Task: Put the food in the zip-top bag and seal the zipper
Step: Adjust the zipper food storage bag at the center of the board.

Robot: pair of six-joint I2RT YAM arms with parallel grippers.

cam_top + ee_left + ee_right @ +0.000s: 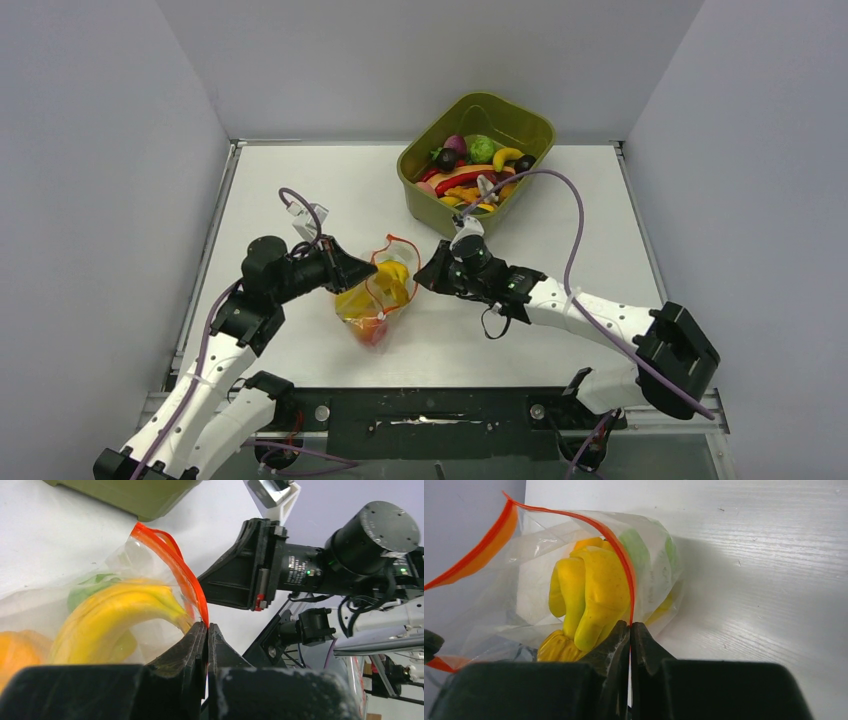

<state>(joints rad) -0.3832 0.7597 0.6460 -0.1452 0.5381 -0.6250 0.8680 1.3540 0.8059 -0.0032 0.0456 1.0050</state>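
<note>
Left gripper [206,629] and right gripper [630,626] each pinched shut on the zipper [172,560]; I should draw them apart evenly to flatten it before pressing it closed.

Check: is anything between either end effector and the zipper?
Nothing visible. The left end effector and right end effector are each shut on the zipper itself; the yellow bananas sit inside the zip-top bag, close behind it.
</note>
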